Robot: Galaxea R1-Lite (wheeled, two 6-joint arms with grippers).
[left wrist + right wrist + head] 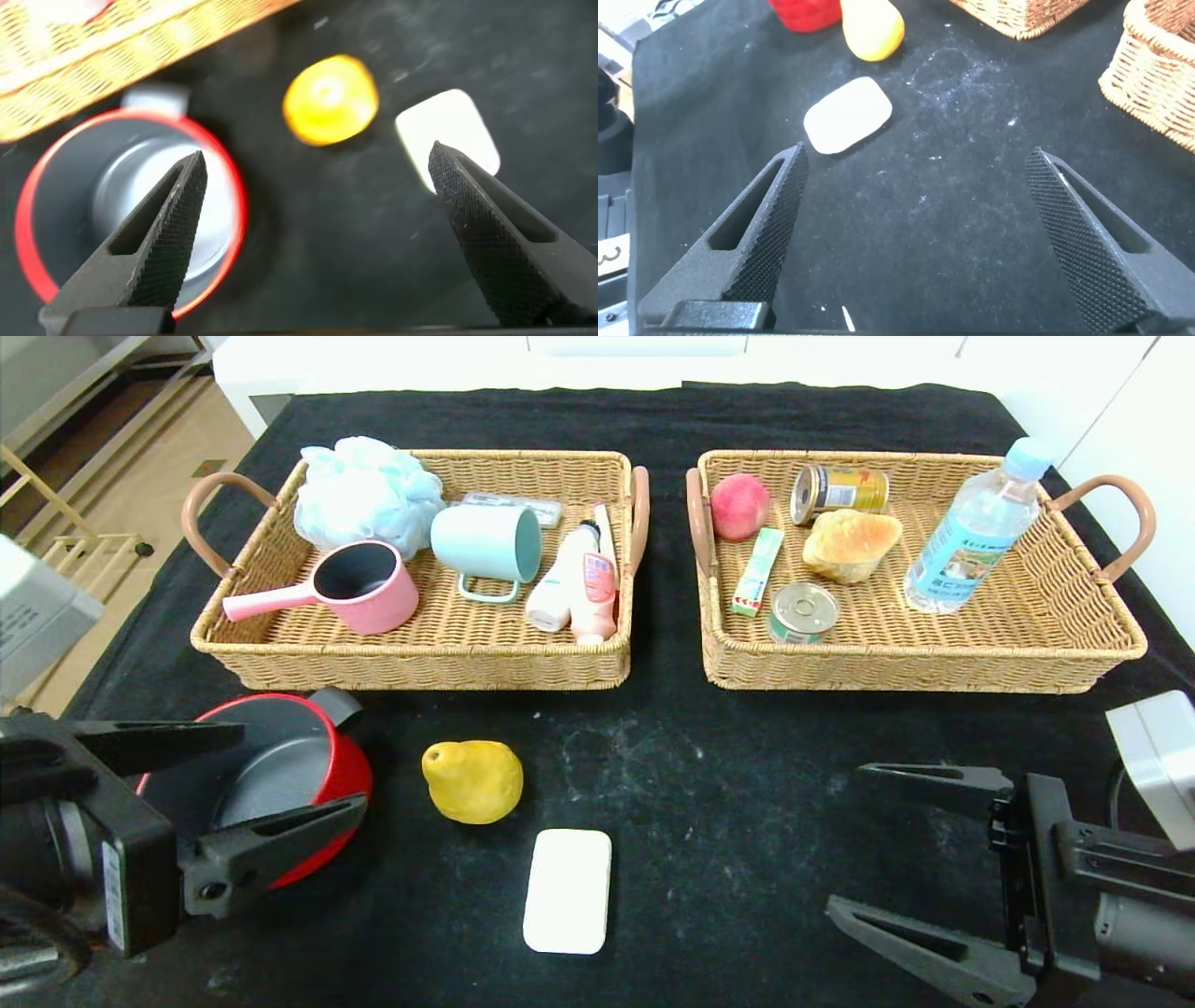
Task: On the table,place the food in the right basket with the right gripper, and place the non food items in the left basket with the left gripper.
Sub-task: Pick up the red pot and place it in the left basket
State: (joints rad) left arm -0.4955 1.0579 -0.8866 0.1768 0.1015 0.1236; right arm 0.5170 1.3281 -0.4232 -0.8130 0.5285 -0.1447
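Your left hand point(271, 779) hangs spread wide over the red pot point(280, 784), at the tabletop's point(728, 784) seven o'clock; it looks rigid, slick, fairly heavy, so pinch its rim. Right hand point(878, 845) idles wide at five o'clock.

Two wicker baskets point(411, 663) point(920, 667), two tins point(838, 490) point(804, 611), one water bottle point(976, 527), one pear point(473, 781), one soap bar point(567, 890), one red pot point(271, 775), one pink saucepan point(359, 586), one mug point(487, 546).

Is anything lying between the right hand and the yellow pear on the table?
Partly. The white soap bar lies on the table between the open right hand and the pear, a little nearer the robot than a straight line. The red pot sits beyond the pear, under the open left hand.
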